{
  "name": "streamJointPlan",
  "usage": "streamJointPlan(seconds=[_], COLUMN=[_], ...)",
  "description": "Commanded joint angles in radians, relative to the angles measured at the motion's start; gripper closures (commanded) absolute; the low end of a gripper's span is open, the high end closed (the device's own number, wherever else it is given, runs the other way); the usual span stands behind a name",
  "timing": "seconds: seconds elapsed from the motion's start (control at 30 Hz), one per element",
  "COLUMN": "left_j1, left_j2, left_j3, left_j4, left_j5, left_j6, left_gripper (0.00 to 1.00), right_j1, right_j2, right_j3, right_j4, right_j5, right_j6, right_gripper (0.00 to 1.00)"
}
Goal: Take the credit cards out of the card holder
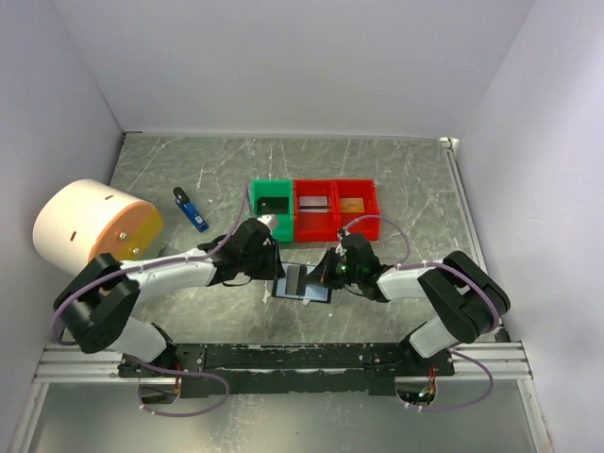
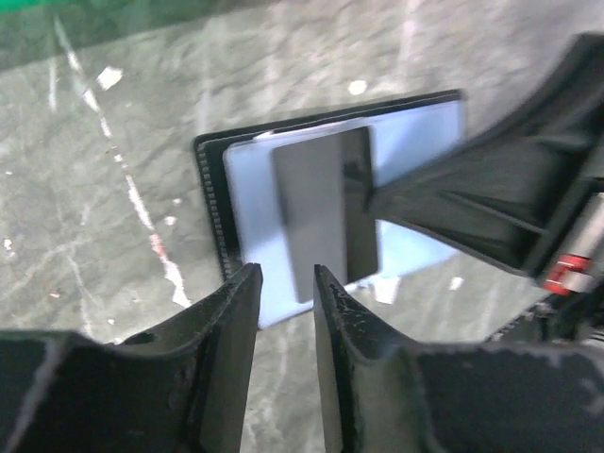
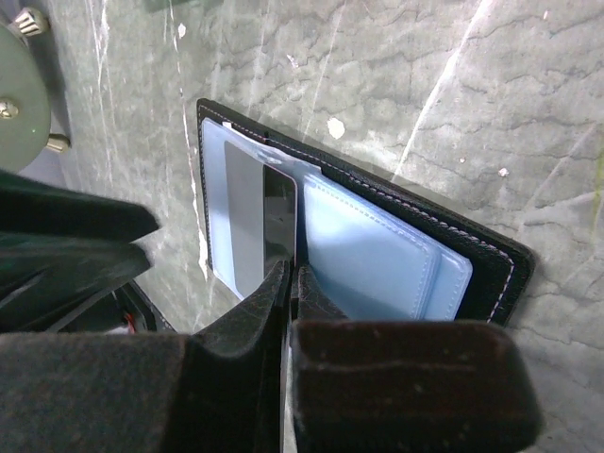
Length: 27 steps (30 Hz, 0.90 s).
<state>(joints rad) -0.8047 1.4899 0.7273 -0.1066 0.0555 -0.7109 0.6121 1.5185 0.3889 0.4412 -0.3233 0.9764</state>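
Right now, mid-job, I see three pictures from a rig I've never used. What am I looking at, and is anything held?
Two robot arms share a grey marbled table. The wide picture looks down from above: left arm on the left, right arm on the right. The other two come from wrist cameras, each arm's own jaws at the bottom. Between the arms lies an open black folding card holder, a dark grey card on its pale blue sleeves. The left jaws hover open over it; the right jaws are shut at its edge, but whether they pinch it I cannot tell. Behind stand one green plastic bin and two red ones.
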Motion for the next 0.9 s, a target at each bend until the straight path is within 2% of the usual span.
streamJointPlan(seconds=[0.0, 0.13, 0.37, 0.6, 0.87], left_j1=[-0.02, -0.026, -0.033, -0.047, -0.05], left_j2=[-0.099, -0.059, 0.106, 0.208, 0.198], left_j3=[-0.027, -0.052, -0.027, 0.083, 0.094], left_j4=[0.115, 0.22, 0.245, 0.021, -0.018], left_j5=[0.01, 0.074, 0.098, -0.031, -0.05], left_j6=[-0.01, -0.03, -0.05, -0.029, -0.006], left_gripper=[0.57, 0.56, 0.63, 0.75, 0.76], right_j1=[-0.011, -0.013, -0.013, -0.015, -0.017], right_j2=[0.016, 0.025, 0.014, -0.022, 0.015], right_j3=[0.004, -0.005, -0.015, -0.027, -0.064], right_j4=[-0.042, -0.018, -0.017, -0.001, 0.15], right_j5=[0.0, -0.002, 0.001, -0.003, -0.023], right_j6=[-0.038, -0.025, -0.015, 0.001, 0.08], right_gripper=[1.0, 1.0, 1.0, 0.97, 0.85])
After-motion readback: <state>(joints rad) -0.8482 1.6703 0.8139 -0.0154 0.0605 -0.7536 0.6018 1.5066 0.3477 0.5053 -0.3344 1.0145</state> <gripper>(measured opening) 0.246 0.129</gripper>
